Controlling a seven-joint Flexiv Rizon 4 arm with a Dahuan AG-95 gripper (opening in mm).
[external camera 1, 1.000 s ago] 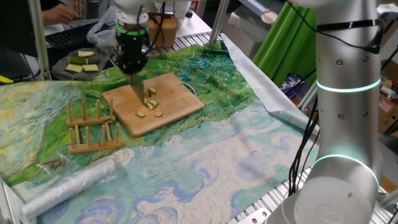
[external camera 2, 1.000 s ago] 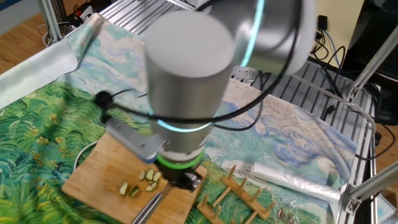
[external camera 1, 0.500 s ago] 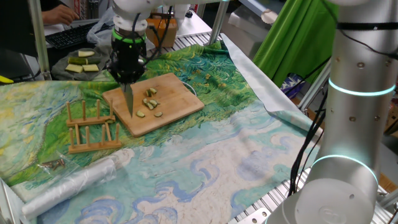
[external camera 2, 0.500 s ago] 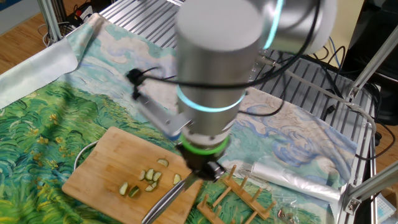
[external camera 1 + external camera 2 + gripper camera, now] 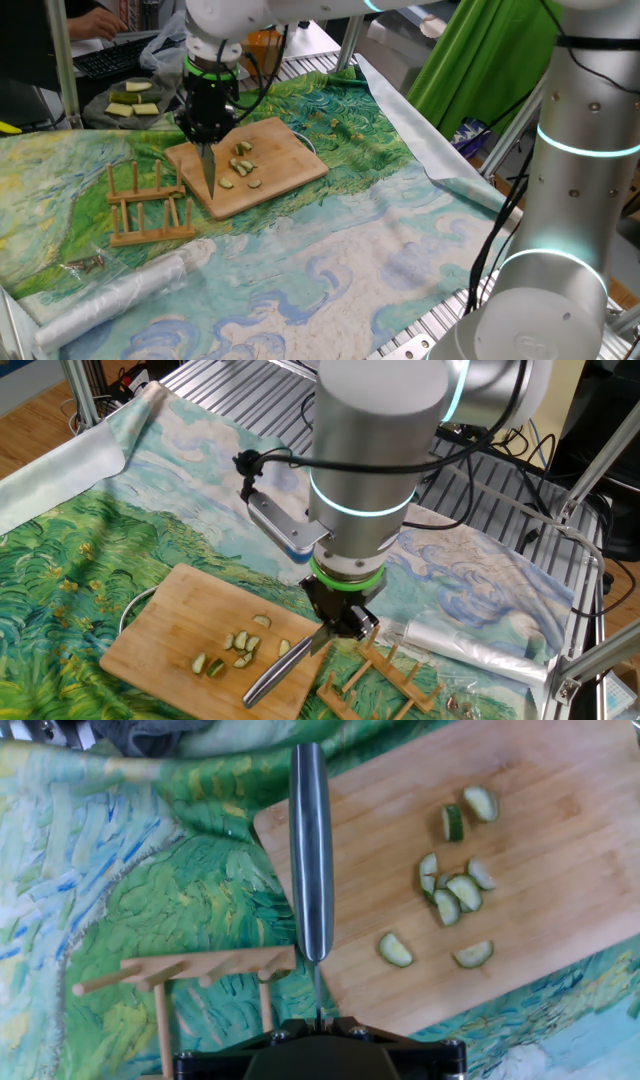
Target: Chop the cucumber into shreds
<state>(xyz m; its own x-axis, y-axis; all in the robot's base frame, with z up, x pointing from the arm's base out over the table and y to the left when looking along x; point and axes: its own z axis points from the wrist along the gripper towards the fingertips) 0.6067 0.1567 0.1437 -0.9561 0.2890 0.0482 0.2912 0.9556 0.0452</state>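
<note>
My gripper [image 5: 208,135] is shut on a steel knife [image 5: 209,170] that points blade-down over the left edge of the wooden board [image 5: 285,165]. Several shreds [image 5: 243,165] lie near the middle of the board, to the right of the blade and apart from it. In the hand view the knife [image 5: 311,850] runs up from the gripper [image 5: 318,1020] along the board's edge [image 5: 560,870], with the shreds [image 5: 450,890] scattered to its right. The other fixed view shows the gripper [image 5: 340,622], knife [image 5: 285,665] and shreds [image 5: 240,648]. No uncut cucumber chunk shows on the board.
A wooden peg rack [image 5: 150,205] stands just left of the board, close under the knife [image 5: 190,975]. A plate with pale slabs [image 5: 130,100] sits at the back left. A rolled plastic bag [image 5: 120,290] lies at the front left. A painted cloth covers the table.
The gripper with the knife has left the shreds and moved to the board's edge by the rack. The shreds have not moved.
</note>
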